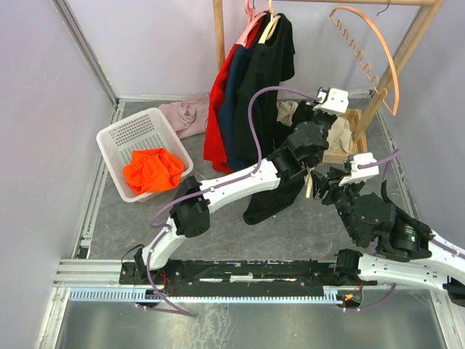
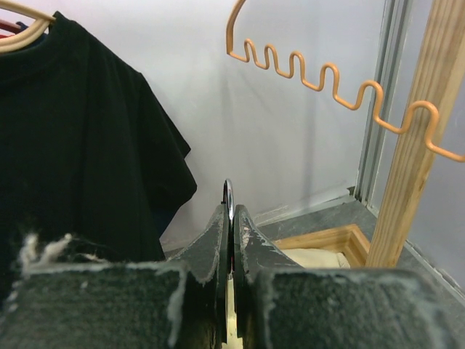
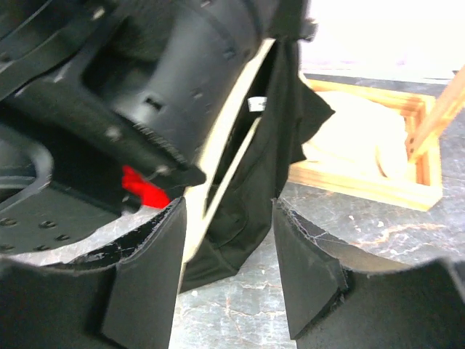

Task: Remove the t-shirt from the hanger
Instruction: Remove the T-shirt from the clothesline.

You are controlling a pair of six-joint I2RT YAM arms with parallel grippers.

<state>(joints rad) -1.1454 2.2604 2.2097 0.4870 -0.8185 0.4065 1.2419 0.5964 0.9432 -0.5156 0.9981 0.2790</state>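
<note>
My left gripper (image 1: 305, 116) is raised near the rack and shut on the thin metal hook (image 2: 228, 195) of a cream hanger (image 3: 218, 171). A black t-shirt (image 1: 266, 203) droops from that hanger, its lower part on the grey floor. In the right wrist view the hanger arm and the black t-shirt (image 3: 265, 160) lie just ahead of my right gripper (image 3: 229, 243), the hanger close to its left finger. The right gripper (image 1: 325, 183) is open, beside the hanger below the left wrist, and grips nothing.
A white basket (image 1: 120, 134) with an orange garment (image 1: 152, 171) sits at the left, pink cloth (image 1: 185, 115) behind it. Red, navy and black shirts (image 1: 240, 87) hang on the wooden rack. An orange wavy hanger (image 1: 374, 54) hangs at the right. Beige cloth (image 1: 339, 134) lies in the rack base (image 3: 363, 185).
</note>
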